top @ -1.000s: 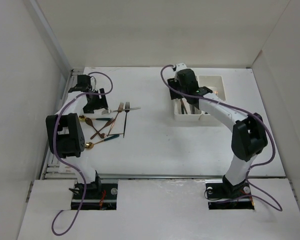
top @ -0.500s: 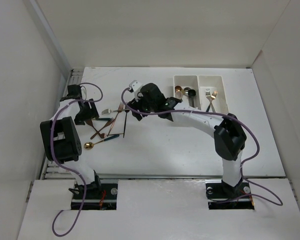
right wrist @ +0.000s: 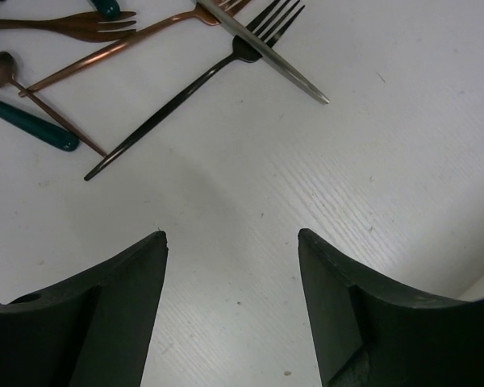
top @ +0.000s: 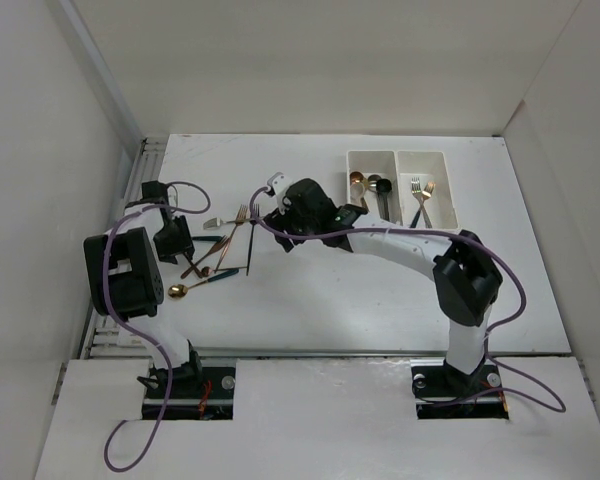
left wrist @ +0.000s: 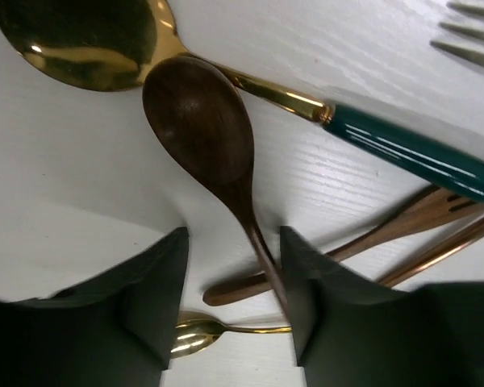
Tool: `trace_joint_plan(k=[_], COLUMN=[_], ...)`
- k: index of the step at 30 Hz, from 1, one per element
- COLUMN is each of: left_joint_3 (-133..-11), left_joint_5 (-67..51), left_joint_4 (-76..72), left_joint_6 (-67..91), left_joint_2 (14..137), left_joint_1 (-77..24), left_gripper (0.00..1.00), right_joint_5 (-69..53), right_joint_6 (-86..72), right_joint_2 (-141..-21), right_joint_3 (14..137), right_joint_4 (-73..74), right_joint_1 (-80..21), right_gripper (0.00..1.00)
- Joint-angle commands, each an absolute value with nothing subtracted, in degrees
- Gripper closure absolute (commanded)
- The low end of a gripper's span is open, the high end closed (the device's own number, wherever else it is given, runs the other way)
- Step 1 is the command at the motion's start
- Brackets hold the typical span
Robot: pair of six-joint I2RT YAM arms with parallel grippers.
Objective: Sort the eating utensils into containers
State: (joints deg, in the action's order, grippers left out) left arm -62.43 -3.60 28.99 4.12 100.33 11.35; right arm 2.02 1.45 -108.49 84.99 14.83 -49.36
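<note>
Loose eating utensils (top: 220,245) lie in a pile at the table's left. My left gripper (top: 172,240) is open and low over the pile's left end. In its wrist view the gripper (left wrist: 234,270) straddles the thin handle of a dark brown spoon (left wrist: 198,117), which runs close to the right finger (left wrist: 319,298). A gold spoon bowl (left wrist: 81,36), a green handle (left wrist: 411,149) and a small gold spoon (left wrist: 198,334) lie around it. My right gripper (top: 275,225) is open and empty over bare table (right wrist: 231,242), just right of a black fork (right wrist: 202,81).
Two adjoining white containers stand at the back right. The left one (top: 349,185) holds spoons and the right one (top: 448,190) holds forks. A silver fork (right wrist: 266,52), a copper fork (right wrist: 121,44) and a gold green-handled spoon (top: 180,290) lie in the pile.
My right arm has swung left from the containers to the right side of the pile. My left gripper has come nearer and lower onto the pile's left end.
</note>
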Motion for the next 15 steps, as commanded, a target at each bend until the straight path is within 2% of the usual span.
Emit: trace_joint_plan(k=[1, 4, 5, 8, 15], left_joint_3=[-62.58, -62.58, -62.58, -63.36, -65.30], left_joint_5=[-4.48, -5.01, -5.53, -6.06, -9.57], left_joint_4=[29.27, 29.27, 29.27, 29.27, 31.20], left_joint_6=[3.60, 3.60, 3.60, 4.13, 4.13], left_joint_2=[103.88, 103.89, 104.41, 104.41, 101.08], left_joint_1=[11.51, 11.51, 11.51, 11.51, 11.51], left_gripper=[0.62, 0.76, 0.86, 1.00, 1.00], right_joint_5=[4.57, 6.77, 7.64, 8.17, 8.17], right_joint_6=[0.70, 0.70, 0.70, 1.23, 1.23], right_joint_2=[-103.54, -102.14, -101.61, -101.60, -101.08], right_joint_3=[84.55, 83.50, 83.50, 82.88, 83.41], right_joint_4=[12.22, 11.69, 11.08, 11.07, 11.07], right_joint_1=[-49.31, -49.31, -49.31, -49.31, -49.31], right_gripper=[0.29, 0.29, 0.29, 0.29, 0.29])
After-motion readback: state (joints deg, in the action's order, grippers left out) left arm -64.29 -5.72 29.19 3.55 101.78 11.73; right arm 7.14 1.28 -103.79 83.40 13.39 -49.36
